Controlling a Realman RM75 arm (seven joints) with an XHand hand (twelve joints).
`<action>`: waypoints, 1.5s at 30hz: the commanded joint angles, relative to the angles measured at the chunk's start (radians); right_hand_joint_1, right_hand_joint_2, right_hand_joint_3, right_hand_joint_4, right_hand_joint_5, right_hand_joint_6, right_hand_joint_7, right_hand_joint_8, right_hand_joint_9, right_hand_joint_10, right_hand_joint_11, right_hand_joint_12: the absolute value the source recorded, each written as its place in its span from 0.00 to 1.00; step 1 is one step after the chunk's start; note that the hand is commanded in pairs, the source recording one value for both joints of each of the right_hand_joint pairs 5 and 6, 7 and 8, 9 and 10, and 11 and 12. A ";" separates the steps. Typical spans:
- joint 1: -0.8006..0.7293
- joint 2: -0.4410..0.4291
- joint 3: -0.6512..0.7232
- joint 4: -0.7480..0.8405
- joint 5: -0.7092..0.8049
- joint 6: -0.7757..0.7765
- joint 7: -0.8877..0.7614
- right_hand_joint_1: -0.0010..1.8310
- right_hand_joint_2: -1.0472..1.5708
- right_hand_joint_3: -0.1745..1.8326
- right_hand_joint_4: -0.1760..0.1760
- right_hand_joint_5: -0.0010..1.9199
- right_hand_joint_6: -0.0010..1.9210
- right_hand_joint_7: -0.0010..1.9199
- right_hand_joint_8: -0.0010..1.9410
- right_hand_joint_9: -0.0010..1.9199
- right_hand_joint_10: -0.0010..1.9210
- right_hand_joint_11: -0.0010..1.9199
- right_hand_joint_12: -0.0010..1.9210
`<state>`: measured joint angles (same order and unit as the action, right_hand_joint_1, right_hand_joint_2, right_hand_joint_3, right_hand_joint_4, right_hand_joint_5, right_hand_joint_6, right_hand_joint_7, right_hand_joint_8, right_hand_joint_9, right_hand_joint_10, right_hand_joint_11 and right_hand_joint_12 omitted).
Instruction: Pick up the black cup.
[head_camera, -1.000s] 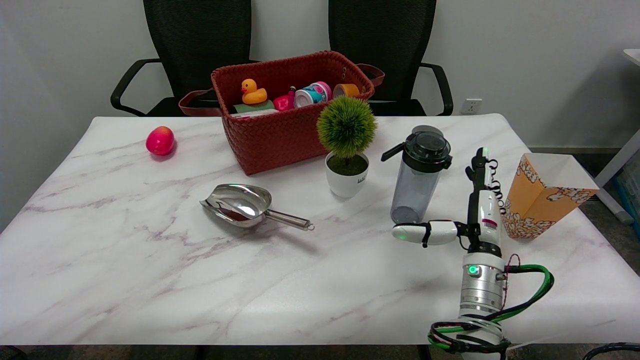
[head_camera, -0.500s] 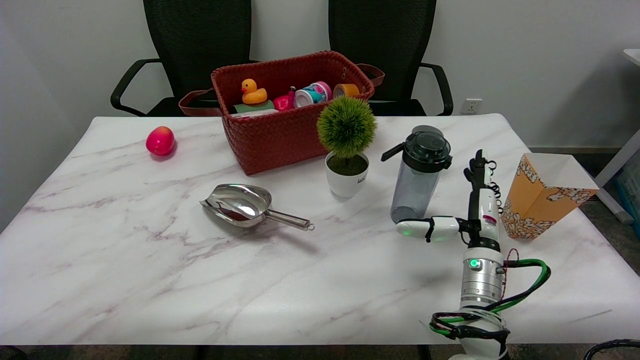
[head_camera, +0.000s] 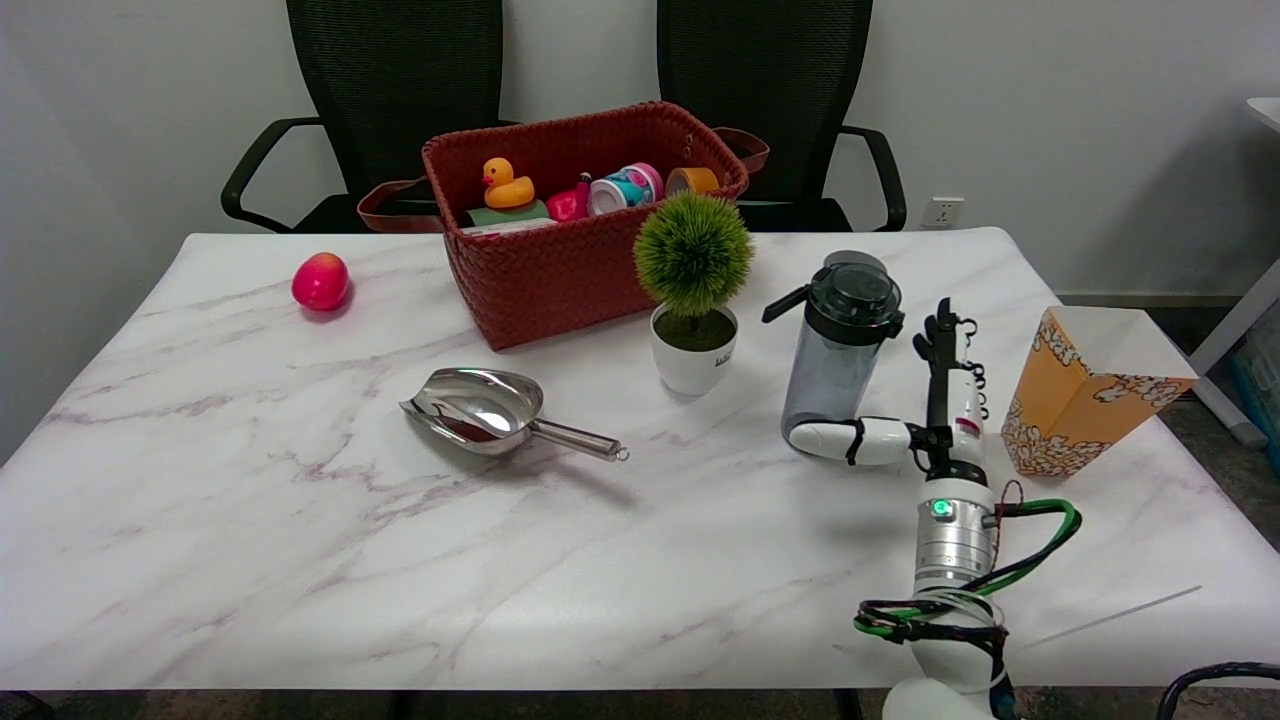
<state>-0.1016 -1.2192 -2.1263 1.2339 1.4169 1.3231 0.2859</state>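
Marble table (head_camera: 250, 560); basket (head_camera: 560, 270), scoop (head_camera: 480, 408), plant (head_camera: 692, 300), black cup (head_camera: 838, 350), popcorn box (head_camera: 1075, 400)

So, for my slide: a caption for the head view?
Right hand open beside the black cup, its thumb in front of the cup's base.

right arm (head_camera: 950, 560), lower right of frame.
white and silver segments, green indicator light, looped green-black cables; black-and-white right hand (head_camera: 925, 420).

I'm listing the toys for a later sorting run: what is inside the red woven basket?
Inside the red woven basket show a yellow rubber duck, a pink item, a colourful can lying down and an orange roll. The front wall hides whatever lies lower.
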 joint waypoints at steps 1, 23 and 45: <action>0.079 0.003 0.025 -0.060 0.029 -0.125 0.065 0.53 0.30 0.11 0.50 0.00 0.00 0.09 0.09 0.13 0.13 0.07 0.07; 0.125 0.008 0.022 -0.114 0.025 -0.195 0.246 0.54 0.27 0.14 0.50 0.00 0.00 0.06 0.06 0.09 0.09 0.01 0.01; 0.138 -0.002 0.007 -0.142 0.017 -0.199 0.416 0.56 0.28 0.14 0.50 0.00 0.00 0.07 0.07 0.11 0.11 0.05 0.05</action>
<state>0.0232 -1.2157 -2.1035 1.1187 1.4410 1.1301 0.5800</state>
